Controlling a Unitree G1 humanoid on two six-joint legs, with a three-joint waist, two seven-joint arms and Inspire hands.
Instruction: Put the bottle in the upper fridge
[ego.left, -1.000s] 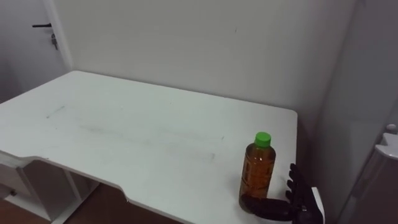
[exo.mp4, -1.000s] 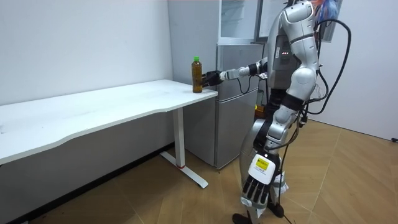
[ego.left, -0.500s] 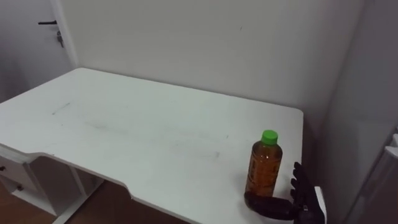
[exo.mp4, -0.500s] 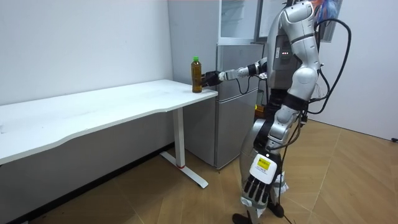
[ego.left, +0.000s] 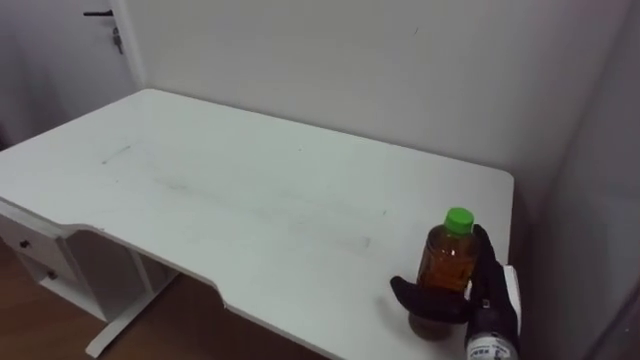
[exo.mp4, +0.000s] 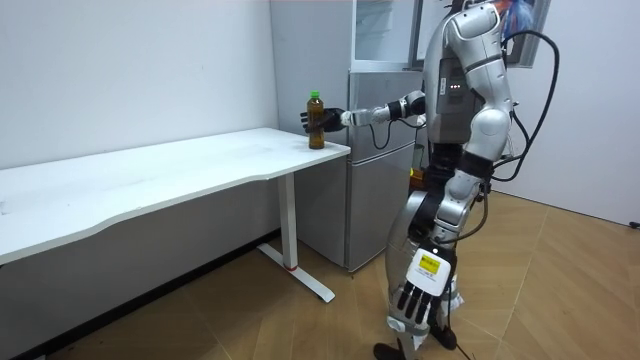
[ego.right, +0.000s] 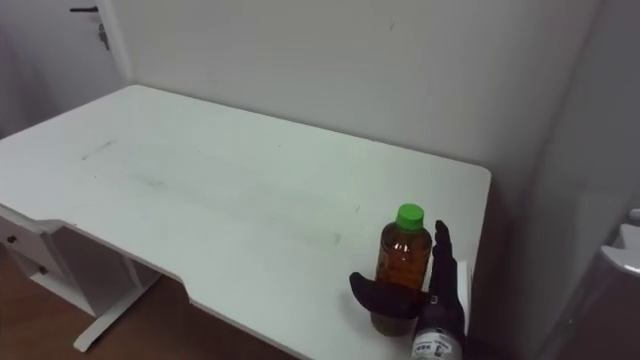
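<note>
In the left eye view I have the white table (ego.left: 250, 200) running away to my left against a plain wall (ego.left: 350, 70), a door handle (ego.left: 98, 14) cut off at the top corner and wooden floor (ego.left: 40, 320) under the near edge. The bottle (ego.left: 447, 258), amber with a green cap, is upright at the table's near right corner, close to both edges. My right hand (ego.left: 490, 305) is open around it, the thumb curled across its lower front and the fingers up behind it. The base shows below the thumb, and it rests on the top. In the room view the robot stands at the table's end, just in front of the grey fridge (exo.mp4: 375, 150), right arm stretched out to the bottle (exo.mp4: 316, 120). The left hand (exo.mp4: 412, 300) hangs low by the legs, fingers relaxed. There is free floor (exo.mp4: 560, 290) on the room view's right. In the right eye view the bottle (ego.right: 404, 262) and right hand (ego.right: 440, 290) show the same pose; a white shape at the right border is cut off and I cannot make it out.
</note>
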